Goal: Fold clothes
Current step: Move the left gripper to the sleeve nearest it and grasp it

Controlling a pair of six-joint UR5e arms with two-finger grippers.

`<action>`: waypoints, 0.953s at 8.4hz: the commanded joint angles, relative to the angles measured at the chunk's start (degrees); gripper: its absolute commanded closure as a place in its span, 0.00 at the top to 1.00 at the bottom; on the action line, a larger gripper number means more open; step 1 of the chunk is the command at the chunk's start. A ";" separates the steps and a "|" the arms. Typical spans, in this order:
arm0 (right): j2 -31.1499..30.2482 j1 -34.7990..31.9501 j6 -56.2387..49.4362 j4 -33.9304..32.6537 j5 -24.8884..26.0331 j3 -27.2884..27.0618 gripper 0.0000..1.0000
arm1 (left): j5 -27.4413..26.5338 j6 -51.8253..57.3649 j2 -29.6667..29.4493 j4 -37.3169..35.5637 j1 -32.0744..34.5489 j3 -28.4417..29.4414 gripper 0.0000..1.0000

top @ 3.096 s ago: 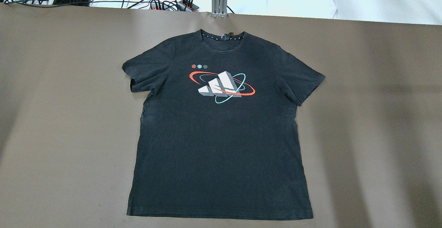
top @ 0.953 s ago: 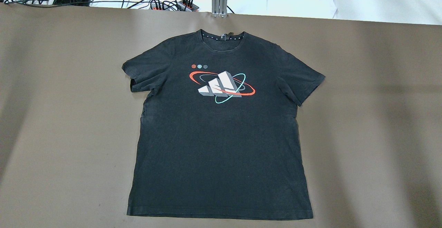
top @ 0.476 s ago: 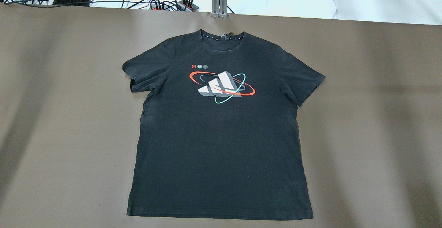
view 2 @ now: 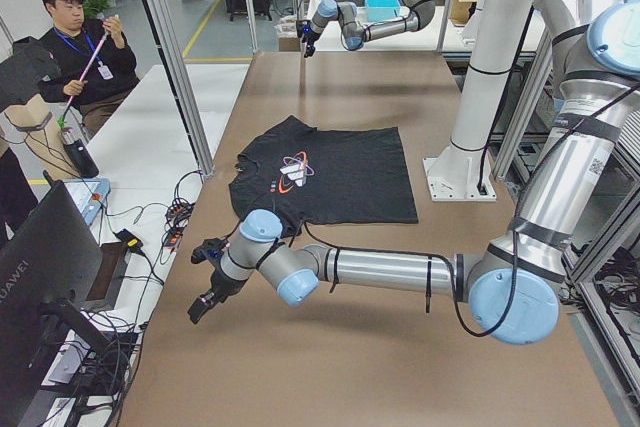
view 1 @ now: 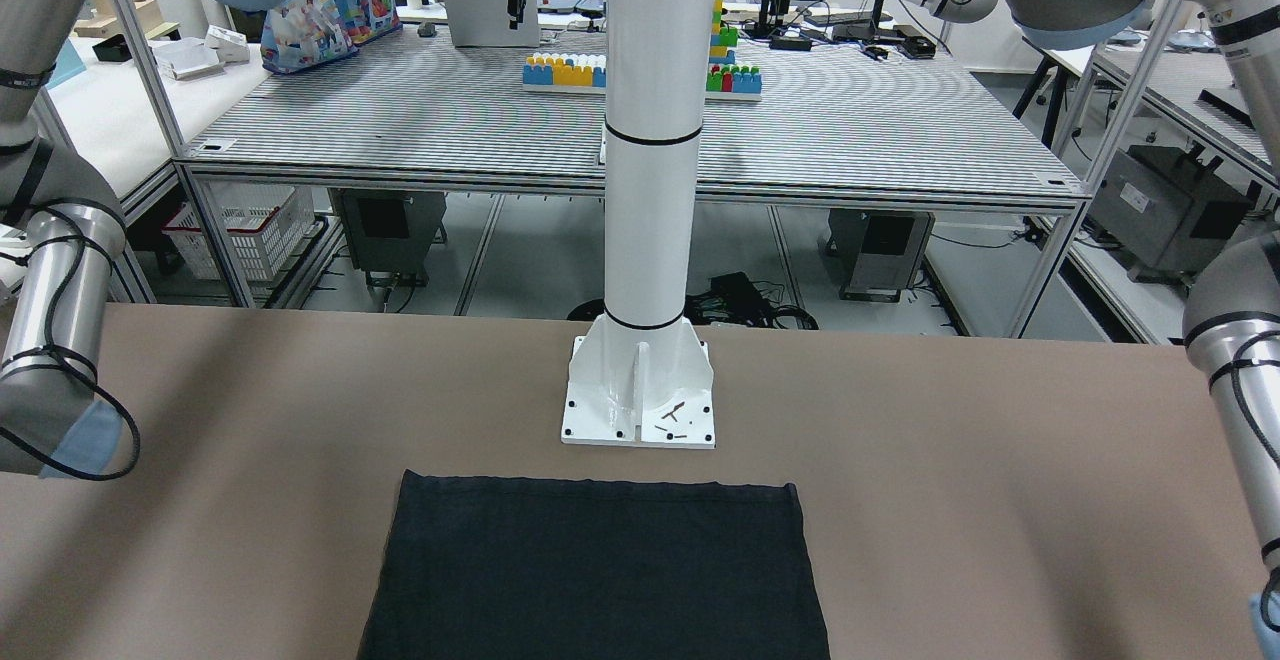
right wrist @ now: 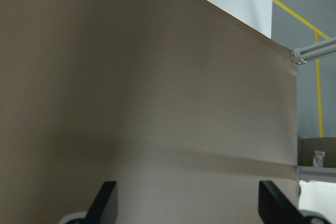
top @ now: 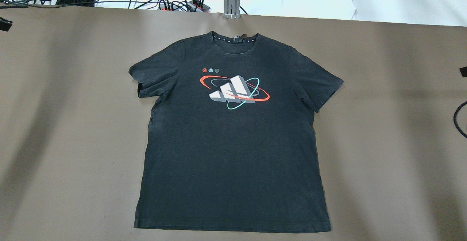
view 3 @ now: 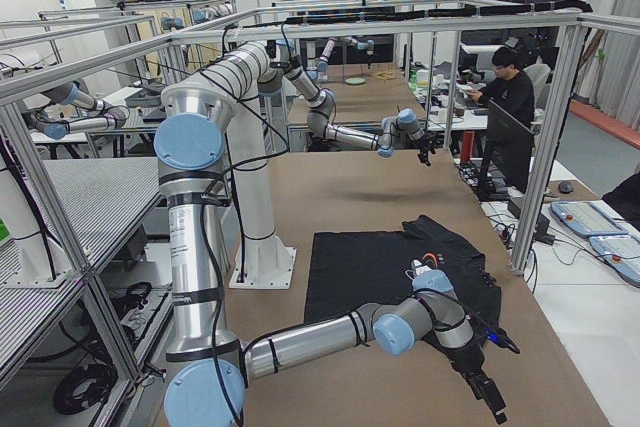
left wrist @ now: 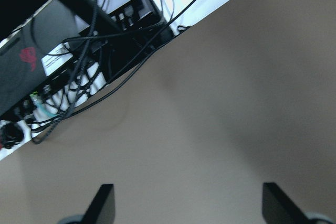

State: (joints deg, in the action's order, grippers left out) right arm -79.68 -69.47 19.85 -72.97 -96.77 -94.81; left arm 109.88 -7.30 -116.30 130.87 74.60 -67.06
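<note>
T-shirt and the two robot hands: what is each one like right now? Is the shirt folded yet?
T-shirt: not folded yet, lying spread flat on the table, picture side up.
left gripper: open, holding nothing, above bare table, away from the T-shirt.
right gripper: open, holding nothing, above bare table, away from the T-shirt.

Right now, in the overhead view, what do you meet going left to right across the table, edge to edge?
Tip of the left end effector at the edge → the shirt, first sleeve → coloured print → second sleeve → tip of the right end effector at the edge.
</note>
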 commanded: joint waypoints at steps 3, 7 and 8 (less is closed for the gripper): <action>4.53 10.66 14.25 9.60 0.01 7.89 0.94 | 2.36 -17.11 -7.53 0.26 -13.84 1.85 1.00; 4.71 11.38 14.43 9.86 -0.08 7.80 0.94 | 3.40 -23.80 -8.16 0.43 -19.57 1.76 1.00; 4.71 11.38 14.43 9.86 0.01 7.80 0.94 | 3.59 -24.68 -8.16 0.43 -19.84 1.76 0.99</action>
State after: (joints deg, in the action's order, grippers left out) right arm -75.01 -58.17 34.24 -63.13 -96.80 -87.03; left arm 112.74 -29.76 -124.39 131.29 55.94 -65.30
